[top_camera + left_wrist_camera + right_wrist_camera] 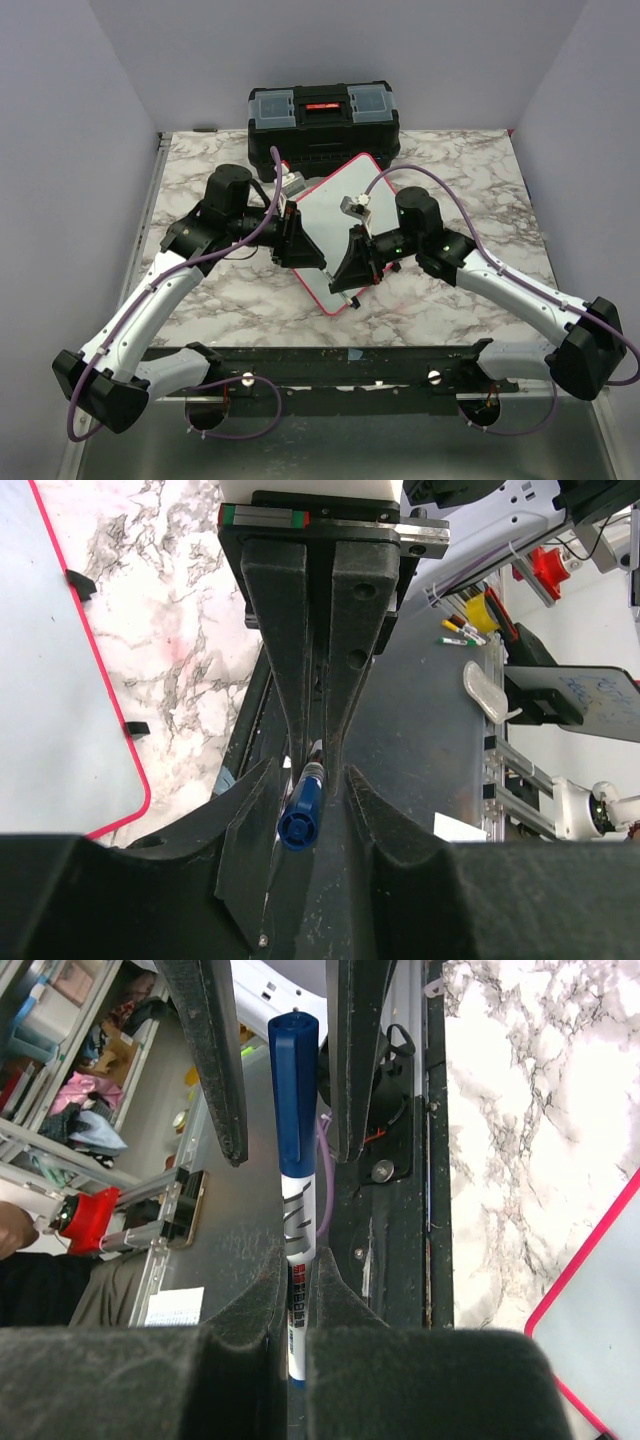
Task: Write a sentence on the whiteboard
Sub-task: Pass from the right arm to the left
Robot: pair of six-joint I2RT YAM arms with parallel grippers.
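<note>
**A pen gripped over an angled board**

Nearest, the two arm bases (100,385) are sitting by the black rail (340,362) at the table's front edge, with purple cables (250,425) looping beneath them. Just beyond, the arms are reaching inward over the marble table (470,190) and meeting above the whiteboard (335,205).

The left gripper (300,245) is hanging over the board's left edge. In its wrist view its fingers (275,630) are standing part open around a blue-ended pen (300,815) whose round blue end is facing the camera.

The right gripper (355,268) is hovering over the board's near corner, beside the left one but apart from it. Its fingers (210,1050) are standing closed, and a capped marker (296,1210) is running lengthwise between them. The white barrel is being clamped low down, while the blue cap is showing slim gaps on both sides.

The whiteboard is lying flat in the middle of the table, turned at an angle. Its red rim is showing, and the part of its face in view is looking plain white. Farthest off, the black toolbox (323,122) is sitting at the table's back edge, with the board's far corner just before it.
</note>
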